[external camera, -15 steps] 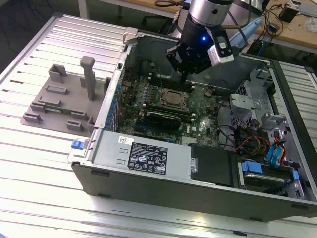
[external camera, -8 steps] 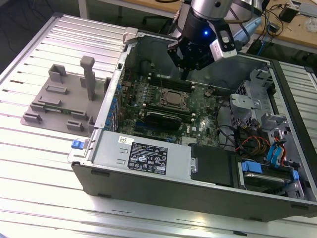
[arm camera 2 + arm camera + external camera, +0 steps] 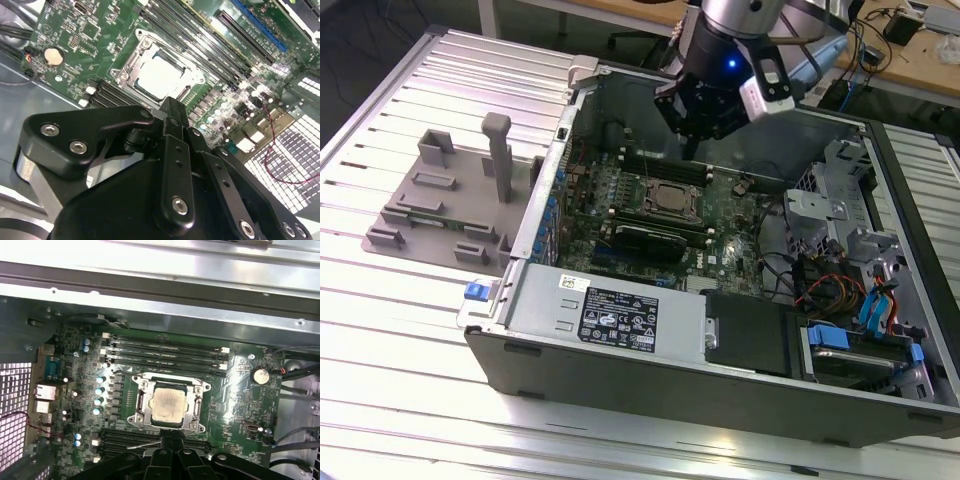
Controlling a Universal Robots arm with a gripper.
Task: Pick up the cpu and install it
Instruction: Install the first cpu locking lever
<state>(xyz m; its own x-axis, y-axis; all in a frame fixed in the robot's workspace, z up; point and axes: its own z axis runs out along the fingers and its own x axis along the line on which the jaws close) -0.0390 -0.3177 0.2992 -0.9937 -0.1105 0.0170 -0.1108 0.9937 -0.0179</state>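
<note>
One robot arm hangs over an open computer case point(image 3: 720, 405) that lies on its side on a ribbed metal surface point(image 3: 400, 330) in the exterior view. Its end effector point(image 3: 698, 138) hovers above the green motherboard point(image 3: 735, 215), near the case's far wall. The cpu point(image 3: 670, 197) sits in the socket point(image 3: 645, 206) near the board's middle, lower than the end effector and apart from it. A grey plastic fixture point(image 3: 440, 205) rests on the surface at the exterior view's left, just beside the case.

In the second wrist view, the end effector point(image 3: 172, 106) has its black fingers pressed together with nothing between them. Beyond the tips lies the cpu point(image 3: 161, 77), silver top up, flat inside the metal frame of the socket point(image 3: 131, 62). A round coin cell point(image 3: 53, 56) sits on the motherboard, well apart from the cpu.

In the first wrist view, the cpu point(image 3: 167, 405) lies square in the socket point(image 3: 141, 405). Rows of memory slots point(image 3: 165, 352) run along one side of it. The end effector point(image 3: 172, 441) is on the other side, its closed tips clear of the cpu.
</note>
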